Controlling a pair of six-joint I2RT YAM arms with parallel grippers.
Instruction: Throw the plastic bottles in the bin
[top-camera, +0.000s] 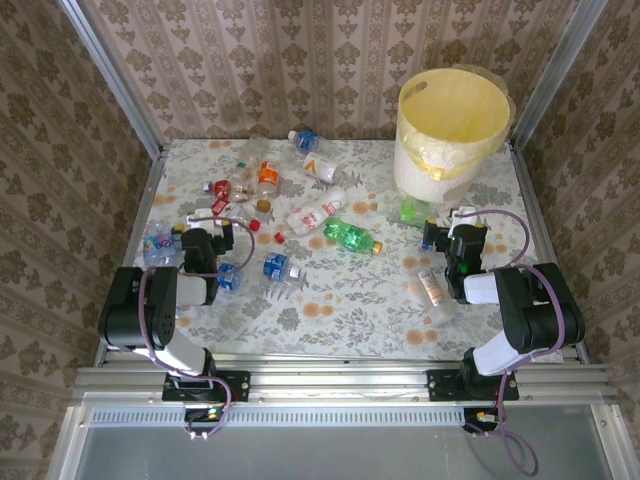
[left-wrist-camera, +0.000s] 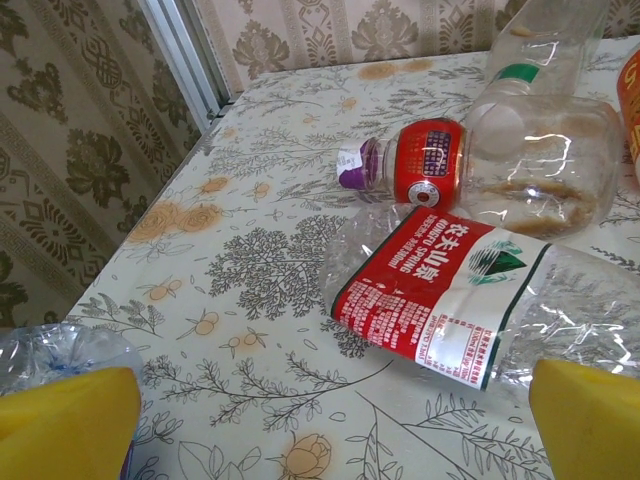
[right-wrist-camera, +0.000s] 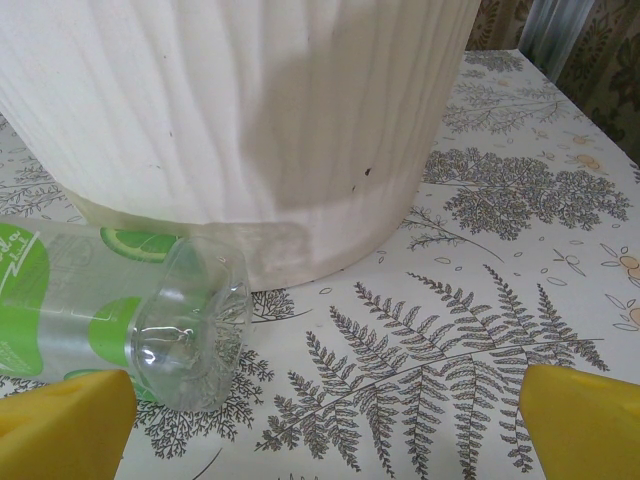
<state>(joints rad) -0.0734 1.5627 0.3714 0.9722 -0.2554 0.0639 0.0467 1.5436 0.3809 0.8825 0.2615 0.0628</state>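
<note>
The bin (top-camera: 452, 125), a pale yellow bucket, stands at the far right of the table; its whitish wall (right-wrist-camera: 250, 120) rises close ahead in the right wrist view. Several plastic bottles lie scattered across the table's left and middle, among them a green one (top-camera: 352, 236) and a red-and-white one (top-camera: 312, 213). My left gripper (top-camera: 205, 232) (left-wrist-camera: 330, 430) is open just short of a crushed red-labelled bottle (left-wrist-camera: 450, 295). My right gripper (top-camera: 450, 225) (right-wrist-camera: 325, 430) is open, with a green-labelled bottle (right-wrist-camera: 120, 320) beside its left finger, lying against the bin.
A red-labelled bottle with a purple cap (left-wrist-camera: 480, 165) lies beyond the crushed one. A crushed clear bottle (left-wrist-camera: 50, 350) touches my left finger. Another flat bottle (top-camera: 432, 288) lies beside the right arm. Patterned walls and metal posts (left-wrist-camera: 190, 60) close off the table.
</note>
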